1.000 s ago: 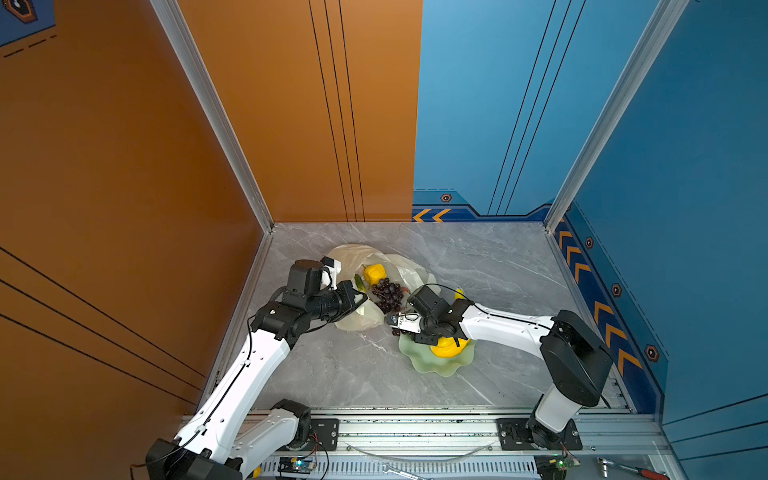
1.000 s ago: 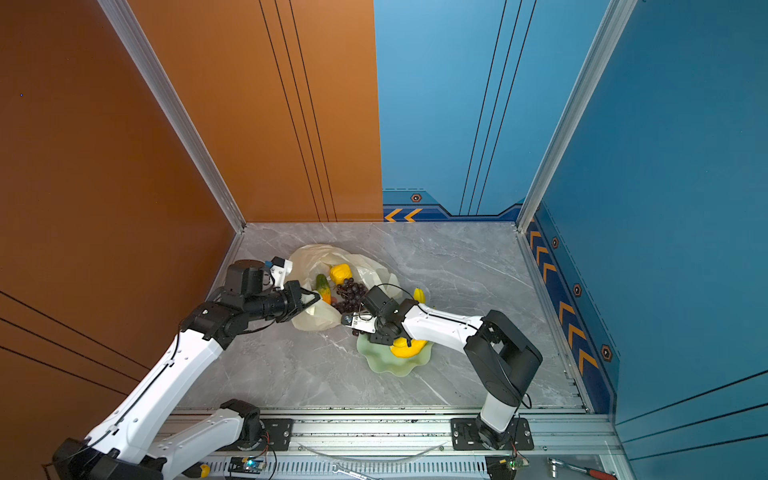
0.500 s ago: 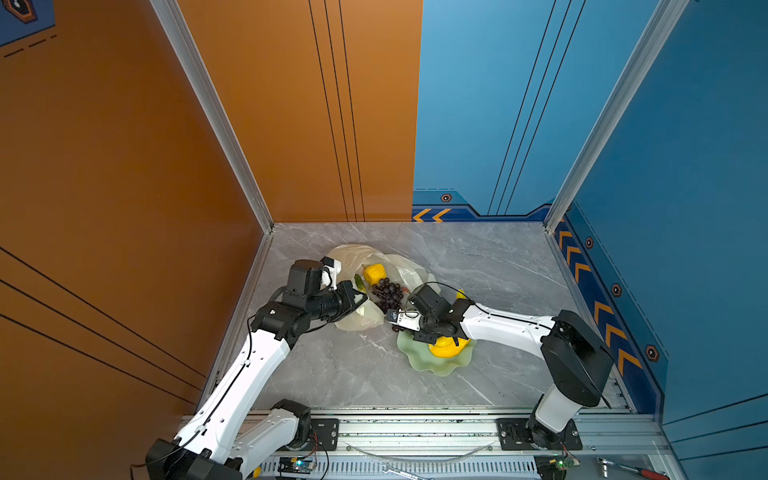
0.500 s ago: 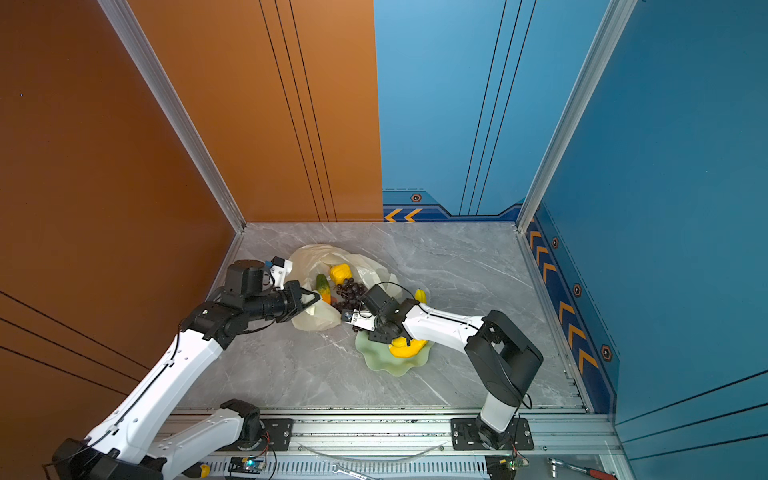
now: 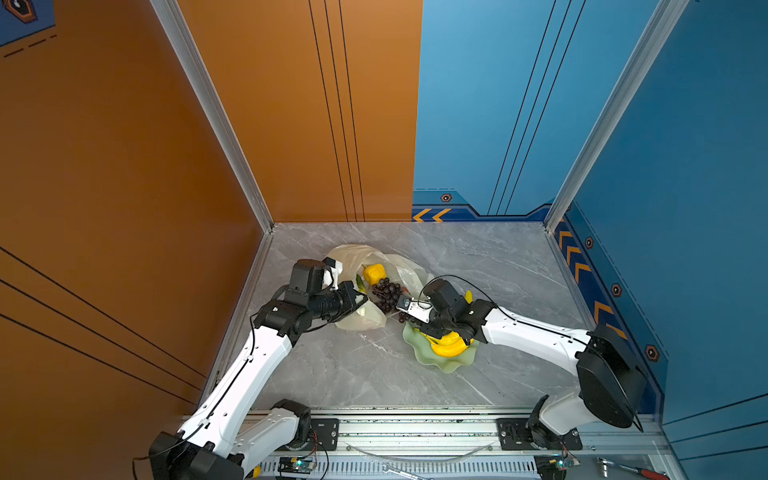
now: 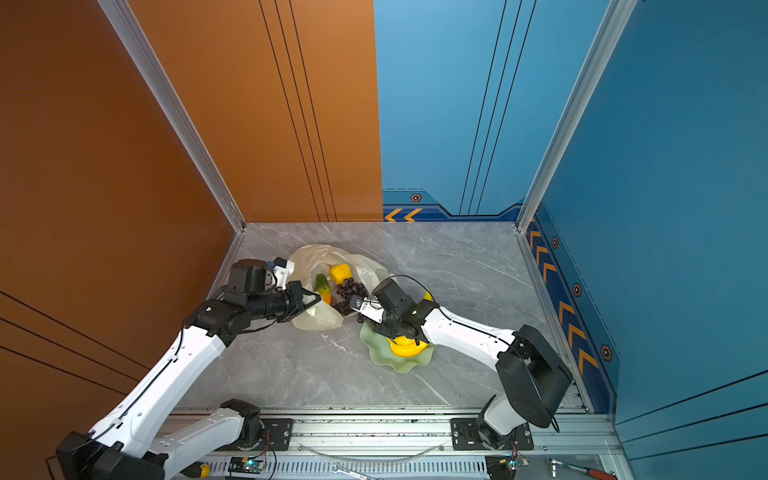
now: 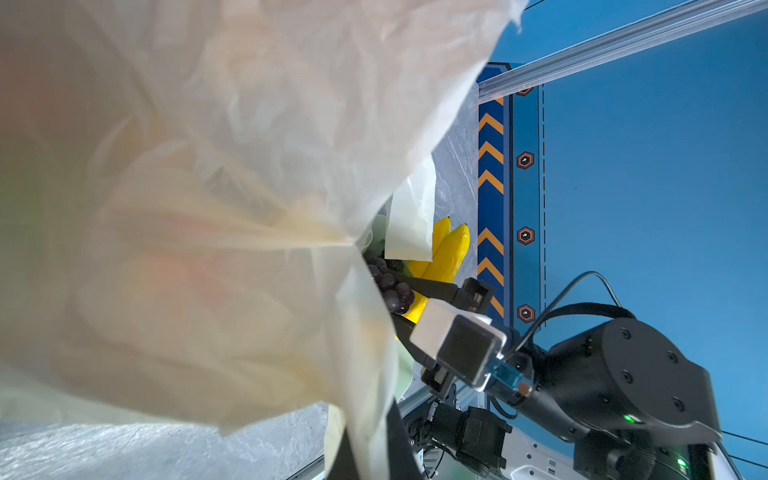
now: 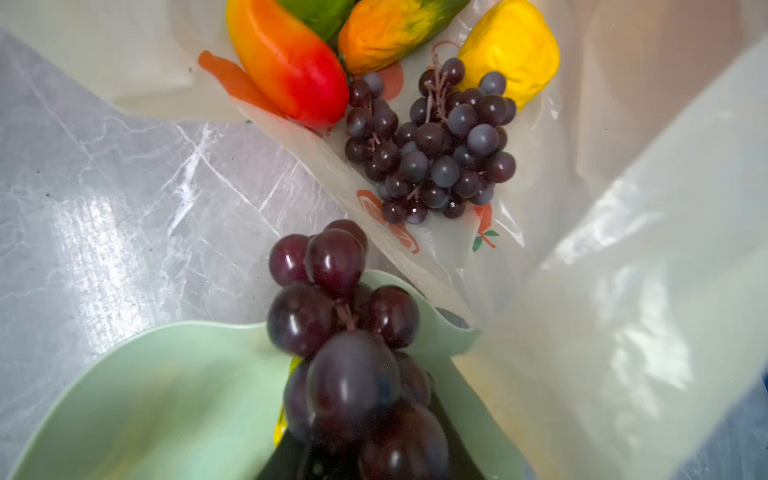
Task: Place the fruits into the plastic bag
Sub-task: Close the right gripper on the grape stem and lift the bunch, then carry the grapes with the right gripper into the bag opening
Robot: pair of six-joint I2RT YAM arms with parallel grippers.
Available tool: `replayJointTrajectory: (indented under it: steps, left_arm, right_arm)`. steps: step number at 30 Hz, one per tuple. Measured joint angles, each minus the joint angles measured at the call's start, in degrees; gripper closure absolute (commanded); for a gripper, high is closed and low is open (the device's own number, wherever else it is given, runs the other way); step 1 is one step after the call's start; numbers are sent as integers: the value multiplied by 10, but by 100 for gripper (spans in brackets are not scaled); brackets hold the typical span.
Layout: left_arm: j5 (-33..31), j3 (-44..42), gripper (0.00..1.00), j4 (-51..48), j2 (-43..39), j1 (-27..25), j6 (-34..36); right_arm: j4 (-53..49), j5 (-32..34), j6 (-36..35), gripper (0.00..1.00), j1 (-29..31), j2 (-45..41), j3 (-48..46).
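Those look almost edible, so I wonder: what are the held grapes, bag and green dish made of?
Held grapes: probably plastic or rubber, glossy, sharp highlights. Bag: thin translucent plastic film, crinkled, softly shiny. Dish: smooth pale green, likely plastic, possibly glazed ceramic.

Left arm [image 5: 257, 361] stretches forward and inward, elbow bent, and the left claw [image 5: 360, 300] is pinched tight on the plastic bag [image 5: 349, 253]. Right arm [image 5: 532, 334] reaches leftward, wrist angled down, right claw [image 5: 404, 319] clamped around a grape bunch [image 8: 345, 332].
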Motion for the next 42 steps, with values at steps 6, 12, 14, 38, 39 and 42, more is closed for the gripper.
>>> replayJointTrajectory:
  steps: [6, 12, 14, 38, 39, 42]
  left_arm:
    - [0, 1, 100, 0, 1, 0, 7]
    - [2, 1, 100, -1, 1, 0, 9]
    - [2, 1, 100, -5, -1, 1, 11]
    - [2, 1, 100, -17, -34, 3, 11]
    - [2, 1, 100, -18, -34, 3, 11]
    - [2, 0, 100, -18, -34, 1, 11]
  right_arm:
    - [13, 0, 26, 72, -2, -23, -19]
    - [13, 12, 37, 72, 34, -22, -22]
    - [13, 21, 41, 73, 54, -21, -22]
    - [9, 90, 120, 74, 84, -151, 10]
    - [3, 93, 127, 74, 84, -160, 17]
    - [-10, 97, 144, 75, 85, -179, 42]
